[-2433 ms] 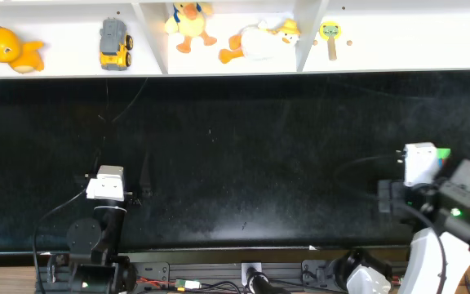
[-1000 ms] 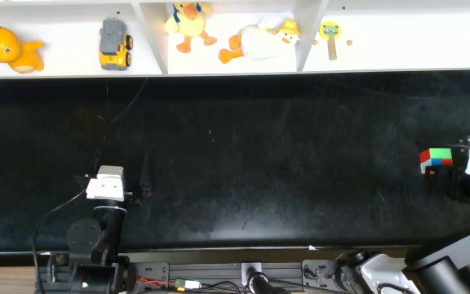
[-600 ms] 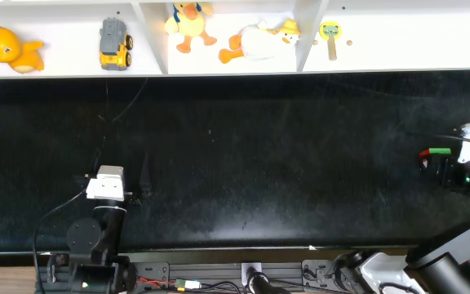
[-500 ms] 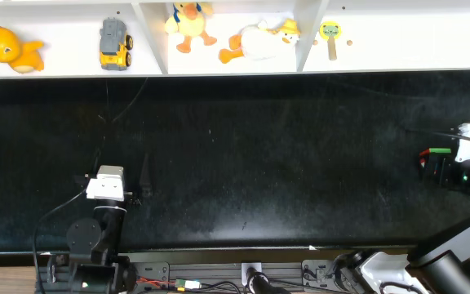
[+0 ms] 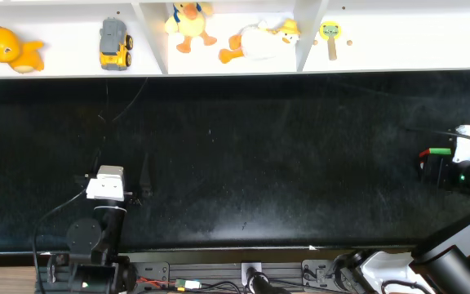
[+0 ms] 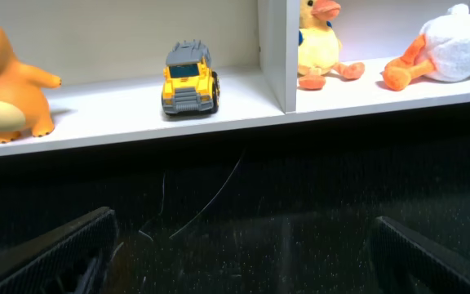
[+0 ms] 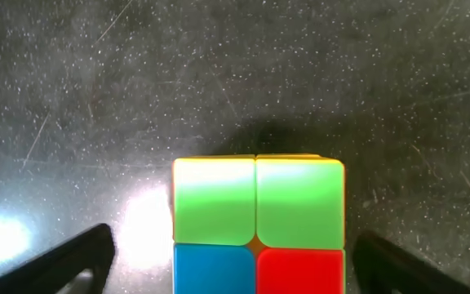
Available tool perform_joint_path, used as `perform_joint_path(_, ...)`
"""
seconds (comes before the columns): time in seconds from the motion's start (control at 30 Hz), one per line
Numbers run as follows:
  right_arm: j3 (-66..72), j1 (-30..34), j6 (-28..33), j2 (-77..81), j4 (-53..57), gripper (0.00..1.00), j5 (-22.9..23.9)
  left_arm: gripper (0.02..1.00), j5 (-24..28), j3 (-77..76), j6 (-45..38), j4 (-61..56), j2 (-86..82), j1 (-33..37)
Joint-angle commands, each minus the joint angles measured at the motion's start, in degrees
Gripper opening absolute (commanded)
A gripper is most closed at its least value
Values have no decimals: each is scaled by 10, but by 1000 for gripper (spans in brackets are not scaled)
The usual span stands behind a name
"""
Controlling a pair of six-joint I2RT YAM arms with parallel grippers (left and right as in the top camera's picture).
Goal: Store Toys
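Observation:
A colour cube with green, blue and red tiles lies on the black mat between the fingers of my right gripper. The gripper is open, with a gap on each side of the cube. In the top view the right gripper is at the mat's far right, and a green and red sliver of the cube shows at its tip. My left gripper rests near its base at the lower left. It is open and holds nothing, facing the shelf in the left wrist view.
A white shelf runs along the back edge. It holds an orange figure, a yellow truck, a yellow duck plush, a white duck plush and a small green toy. The rightmost compartment is bare except for the green toy.
The right gripper swung out to the right of the cube, then moved left and down over it, so its fingers now straddle the cube. The left arm stayed still.

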State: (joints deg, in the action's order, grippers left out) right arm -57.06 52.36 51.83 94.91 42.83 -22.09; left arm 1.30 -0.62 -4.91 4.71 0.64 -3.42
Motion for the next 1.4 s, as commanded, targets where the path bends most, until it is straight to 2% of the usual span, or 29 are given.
perform_joint_path(0.03, -16, -8, -5, 4, -4, 761, -1, 998, -1, 2, -9, 1, -5, -4)
perform_joint_path(0.1, -16, -8, -16, 4, -10, 717, 3, 998, -1, 2, -9, 1, -5, -4)
perform_joint_path(0.27, -16, -14, -22, -2, -13, 520, 14, 996, -1, 2, -9, 1, -5, -4)
perform_joint_path(0.47, -16, -25, -57, -59, -42, 514, 10, 998, -1, 2, -9, 1, -5, -4)
perform_joint_path(0.77, -68, -67, -69, -112, -71, 535, 6, 998, -1, 2, -9, 1, -5, -4)
perform_joint_path(0.97, -150, -124, -96, -61, -71, 524, 8, 998, -1, 2, -9, 1, -5, -4)
perform_joint_path(1.23, -266, -174, -163, 51, -64, 518, 8, 998, -1, 2, -9, 1, -5, -4)
perform_joint_path(1.4, -324, -196, -180, 111, -64, 518, 5, 998, -1, 2, -9, 1, -5, -4)
